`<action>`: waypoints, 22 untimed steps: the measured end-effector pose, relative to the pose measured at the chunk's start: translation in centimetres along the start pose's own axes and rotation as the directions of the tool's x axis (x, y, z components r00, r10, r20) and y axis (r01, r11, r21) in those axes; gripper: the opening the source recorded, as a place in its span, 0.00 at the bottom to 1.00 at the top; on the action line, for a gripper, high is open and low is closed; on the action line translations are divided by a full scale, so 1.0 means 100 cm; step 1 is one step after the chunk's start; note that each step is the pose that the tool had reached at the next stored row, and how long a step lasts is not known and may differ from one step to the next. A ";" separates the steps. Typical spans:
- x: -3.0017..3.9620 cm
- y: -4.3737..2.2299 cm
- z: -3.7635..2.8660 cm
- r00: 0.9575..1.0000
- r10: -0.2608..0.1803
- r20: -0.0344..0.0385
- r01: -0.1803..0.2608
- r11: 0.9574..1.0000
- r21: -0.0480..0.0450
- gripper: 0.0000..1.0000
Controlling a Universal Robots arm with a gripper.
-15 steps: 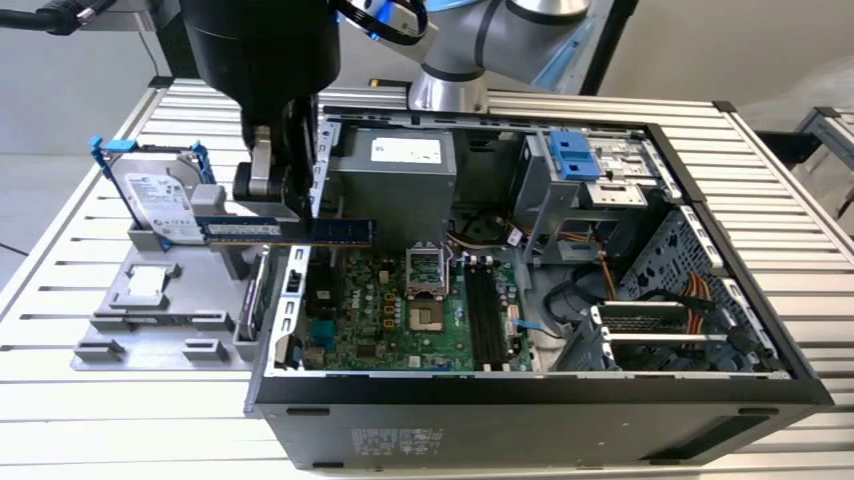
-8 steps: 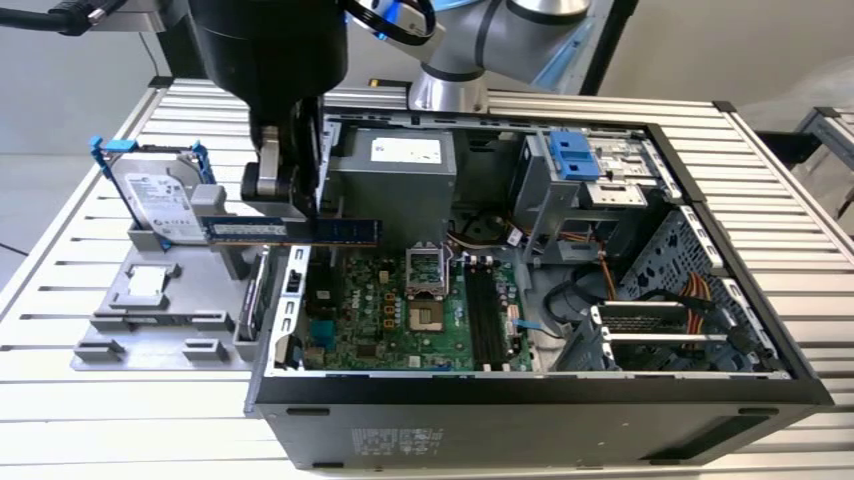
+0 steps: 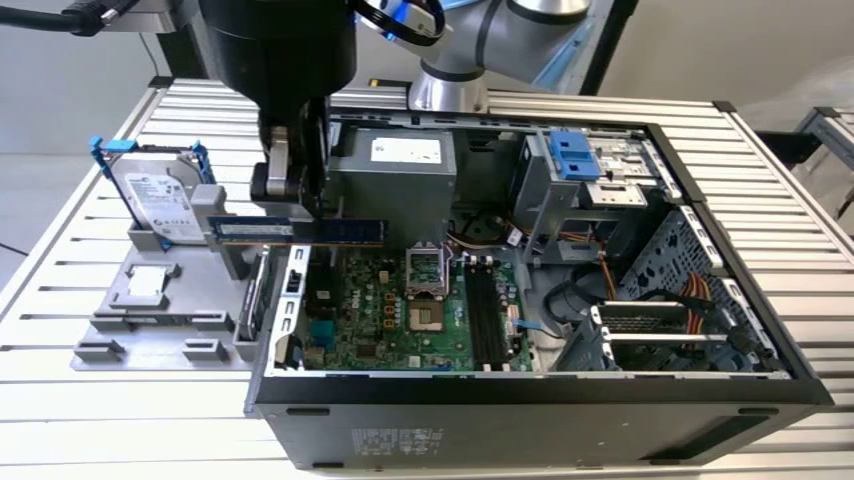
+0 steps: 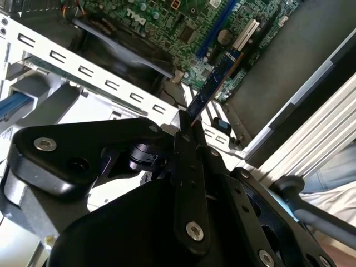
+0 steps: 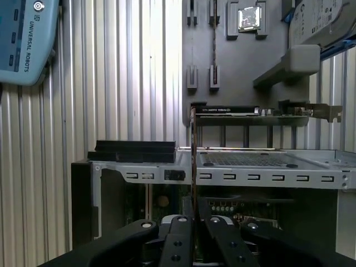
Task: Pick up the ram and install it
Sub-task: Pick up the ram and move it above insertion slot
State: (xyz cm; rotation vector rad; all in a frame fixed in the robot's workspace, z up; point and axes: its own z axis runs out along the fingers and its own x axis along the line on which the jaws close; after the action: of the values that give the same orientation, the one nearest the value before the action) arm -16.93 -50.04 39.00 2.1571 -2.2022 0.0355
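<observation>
The black open-sided metal computer case [image 3: 534, 400] lies on the silver slatted aluminium surface [image 3: 80, 430]. Just beside it, on the exterior view's left, sits the grey plastic parts holder [image 3: 147, 320]. The silver boxy hard drive [image 3: 158, 200] stands upright at the holder's far end. The large green motherboard [image 3: 387, 310] lies flat in the case, with the grey metal power-supply box [image 3: 394, 165] behind it. The grey metal drive cage [image 3: 601, 175] is in the far corner on the exterior view's right. The long, thin dark-blue ram strip [image 3: 350, 231] hangs level above the case wall nearest the holder, clamped in the black end effector [image 3: 314, 212]. The silver robot base [image 3: 447, 85] stands behind the case.
</observation>
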 end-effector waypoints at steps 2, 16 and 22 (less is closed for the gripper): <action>0.0000 -0.0011 0.0000 1.000 0.000 0.000 0.000 1.000 0.000 0.00; -0.0002 -0.0095 -0.0002 1.000 0.000 0.000 0.000 1.000 0.000 0.00; -0.0003 -0.0136 -0.0004 1.000 0.000 0.000 0.000 1.000 0.000 0.00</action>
State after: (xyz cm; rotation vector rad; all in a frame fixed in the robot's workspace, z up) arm -15.57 -50.04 39.00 2.1570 -2.2023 0.0355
